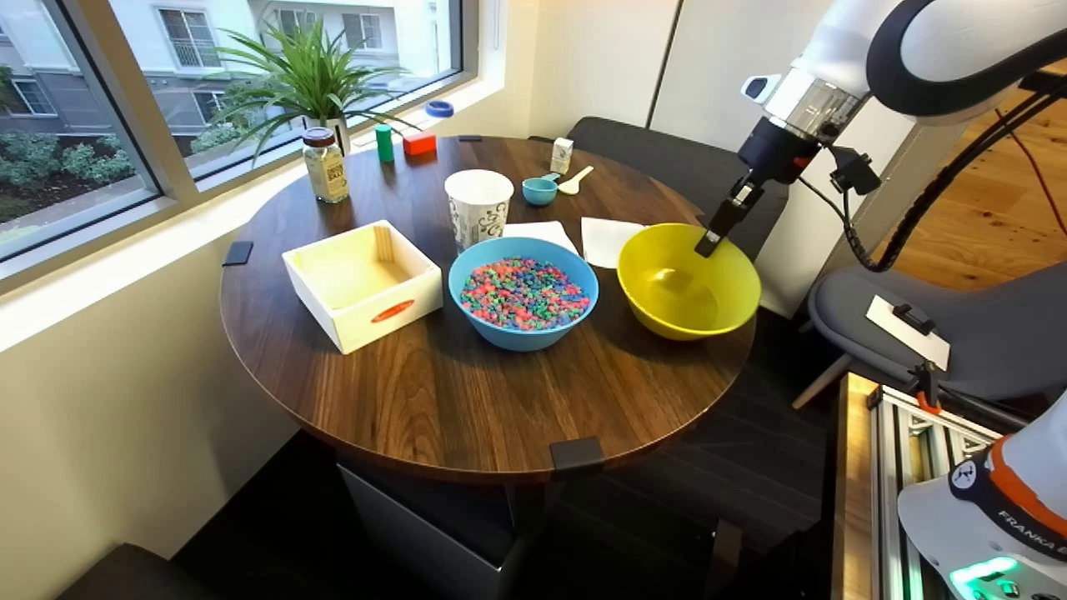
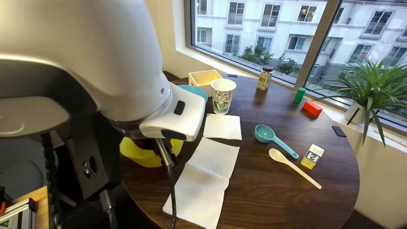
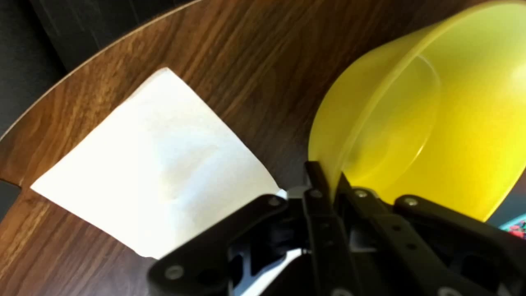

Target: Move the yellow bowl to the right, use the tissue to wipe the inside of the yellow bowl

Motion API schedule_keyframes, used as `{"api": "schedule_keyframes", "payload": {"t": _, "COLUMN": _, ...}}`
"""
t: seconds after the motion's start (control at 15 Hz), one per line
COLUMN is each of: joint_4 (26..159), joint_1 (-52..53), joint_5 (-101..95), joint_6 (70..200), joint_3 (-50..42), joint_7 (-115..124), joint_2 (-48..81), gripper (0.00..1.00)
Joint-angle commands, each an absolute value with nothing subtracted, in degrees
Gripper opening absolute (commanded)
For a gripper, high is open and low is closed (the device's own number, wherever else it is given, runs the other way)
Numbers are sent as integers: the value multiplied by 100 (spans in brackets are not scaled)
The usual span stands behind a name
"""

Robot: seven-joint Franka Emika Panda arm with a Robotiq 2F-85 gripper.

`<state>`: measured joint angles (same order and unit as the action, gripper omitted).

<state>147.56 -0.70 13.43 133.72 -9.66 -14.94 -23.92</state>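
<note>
- Wooden box [image 1: 358,329], at the left of the table [image 1: 467,408] in an exterior view: well apart from the work, so leave it be.
- White paper cup [image 1: 479,208], right of the box, toward the far side; pass wide of it.
- Blue bowl [image 1: 521,338], holding coloured bits [image 1: 525,292], near side; give it room too.
- White tissue [image 1: 611,243], flat, just left of the yellow bowl [image 1: 683,287] and toward the far side, beside another sheet [image 1: 542,233]; keep the bowl from dragging it along.
- Yellow bowl, at the right, near the table's edge. In the wrist view the gripper [image 3: 332,185] is clamped on its rim, one jaw inside and one outside; whether the base touches the table I cannot tell. I judge the step to be shifting the bowl. Go level and slow, as a one-sided grip on thin plastic may let it twist; make any rightward move short, with the edge so near; once it stands flat, part the jaws well before rising.
</note>
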Motion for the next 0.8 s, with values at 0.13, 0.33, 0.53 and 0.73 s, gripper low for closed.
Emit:
{"api": "schedule_keyframes", "payload": {"t": 0.13, "joint_4": 15015, "joint_1": -87, "joint_5": 1521, "joint_6": 13304, "joint_3": -1202, "joint_7": -1664, "joint_2": -3136, "gripper": 1}}
{"api": "schedule_keyframes", "payload": {"t": 0.33, "joint_4": 15061, "joint_1": -149, "joint_5": 1570, "joint_6": 13376, "joint_3": -1333, "joint_7": -1546, "joint_2": -3374, "gripper": 1}}
{"api": "schedule_keyframes", "payload": {"t": 0.53, "joint_4": 15022, "joint_1": -278, "joint_5": 1803, "joint_6": 13534, "joint_3": -1551, "joint_7": -1367, "joint_2": -3496, "gripper": 1}}
{"api": "schedule_keyframes", "payload": {"t": 0.73, "joint_4": 14964, "joint_1": -452, "joint_5": 2094, "joint_6": 13783, "joint_3": -1768, "joint_7": -1134, "joint_2": -3467, "gripper": 1}}
